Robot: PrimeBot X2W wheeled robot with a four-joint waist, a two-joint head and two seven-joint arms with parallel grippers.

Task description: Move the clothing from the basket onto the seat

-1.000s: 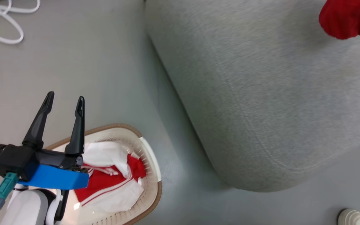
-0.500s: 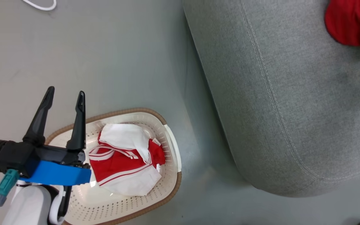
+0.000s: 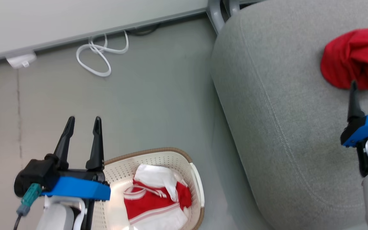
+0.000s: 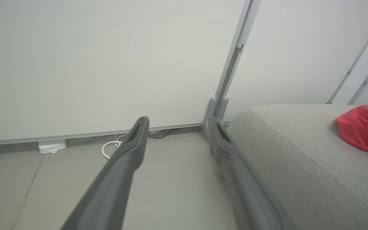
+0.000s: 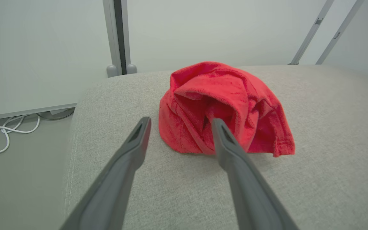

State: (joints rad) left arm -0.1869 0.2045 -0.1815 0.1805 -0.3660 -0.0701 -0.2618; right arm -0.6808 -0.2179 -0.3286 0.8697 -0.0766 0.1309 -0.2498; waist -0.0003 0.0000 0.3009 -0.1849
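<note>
The clothing's plain red garment (image 3: 353, 59) lies in my head view as one crumpled, soft mound on the seat (image 3: 283, 111), a broad grey woven-fabric cushion with rounded edges and a double stitched seam. The second piece, a red garment with white panels and thin white stripes (image 3: 157, 203), sits bunched inside the basket (image 3: 152, 151), an oval cream plastic tub with perforated walls and a brown woven-look rim, on the smooth grey floor (image 3: 155, 95). That makes two garments, one basket, one cushion. My left gripper (image 3: 84, 118) hangs over the floor by the basket's rim, its two dark tapered fingers spread and empty. My right gripper (image 3: 366, 84) is above the cushion with both tips at the near edge of the red mound. One looped white cable (image 3: 99, 59) lies by the wall.

In the left wrist view I see two matte grey fingers parted, nothing between them, the cushion's corner to one side and the red mound at the frame edge.

In the right wrist view the two fingers stand apart, released and gripping nothing. The terry-like red cloth is folded into deep creases just ahead. One tip overlaps it, and I cannot tell whether it touches.
</note>
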